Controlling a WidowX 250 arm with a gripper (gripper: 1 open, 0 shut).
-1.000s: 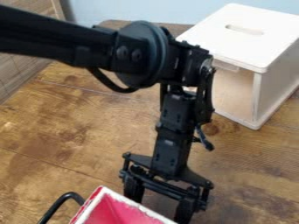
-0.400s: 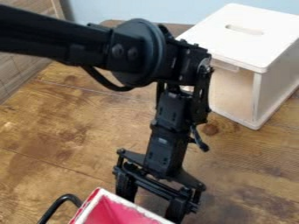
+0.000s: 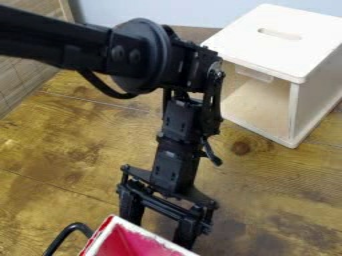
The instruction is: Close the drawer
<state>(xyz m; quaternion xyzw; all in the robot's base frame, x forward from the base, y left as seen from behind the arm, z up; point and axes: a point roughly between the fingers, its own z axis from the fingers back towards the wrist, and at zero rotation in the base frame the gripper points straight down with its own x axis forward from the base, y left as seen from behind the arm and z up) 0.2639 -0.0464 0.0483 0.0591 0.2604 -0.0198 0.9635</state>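
Black robot arm (image 3: pixel 120 50) enters from the upper left and reaches down to lower centre. Gripper (image 3: pixel 163 214): fingers spread wide, holding nothing, positioned just above the far rim of the drawer. Drawer (image 3: pixel 134 243): red inside, white rim, bottom edge of frame, partly cropped; black loop (image 3: pixel 70 238) at its left corner. Pale wooden box (image 3: pixel 274 65) with top slot, upper right. Wooden tabletop (image 3: pixel 54 150) beneath.

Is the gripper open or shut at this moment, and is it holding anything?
Open. The gripper has its fingers spread apart just behind the red drawer, with nothing visible between them.
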